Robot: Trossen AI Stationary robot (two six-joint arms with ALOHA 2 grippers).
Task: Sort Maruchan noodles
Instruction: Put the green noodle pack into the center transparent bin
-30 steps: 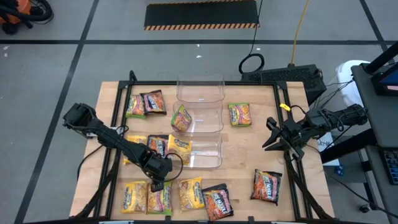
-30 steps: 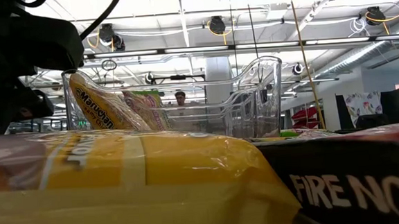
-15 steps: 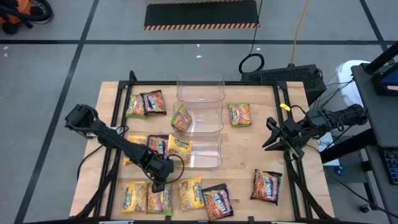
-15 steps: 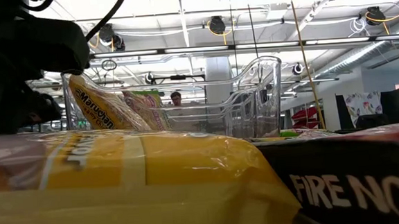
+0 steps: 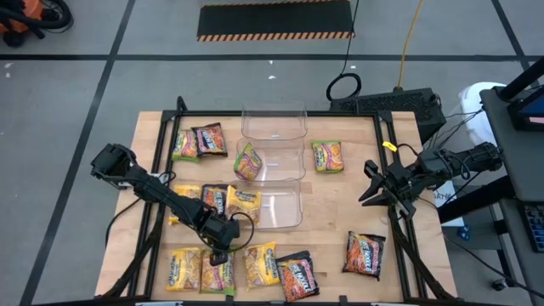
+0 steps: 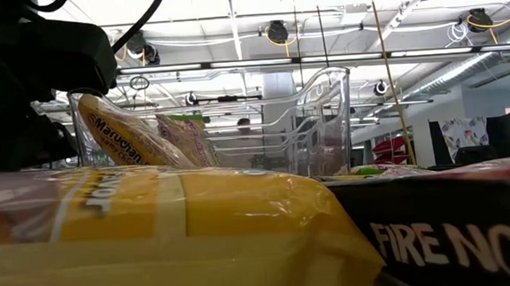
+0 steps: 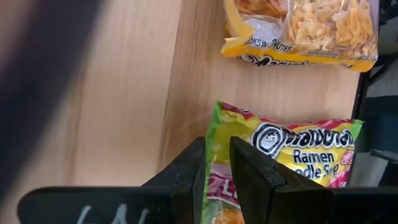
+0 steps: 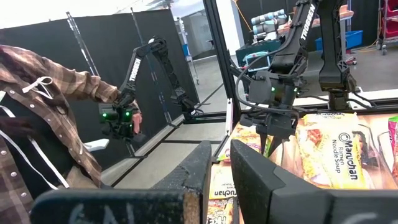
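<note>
Counting from my end: twelve Maruchan packets (image 5: 364,253) total. That's four yellow packets (image 5: 181,268), four green-yellow packets (image 5: 326,156), four dark packets (image 5: 296,274). Three clear bins (image 5: 274,121); one green-yellow packet inside the middle bin (image 5: 289,161), one yellow packet inside the near bin, ten outside.

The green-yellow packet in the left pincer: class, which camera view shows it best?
The left wrist view: the green-yellow packet is large at the lower right, its edge between the left pincer's fingers. The high view shows it small, partly under the pincer. The low view doesn't clearly show it; in the right wrist view I cannot pick it out.
</note>
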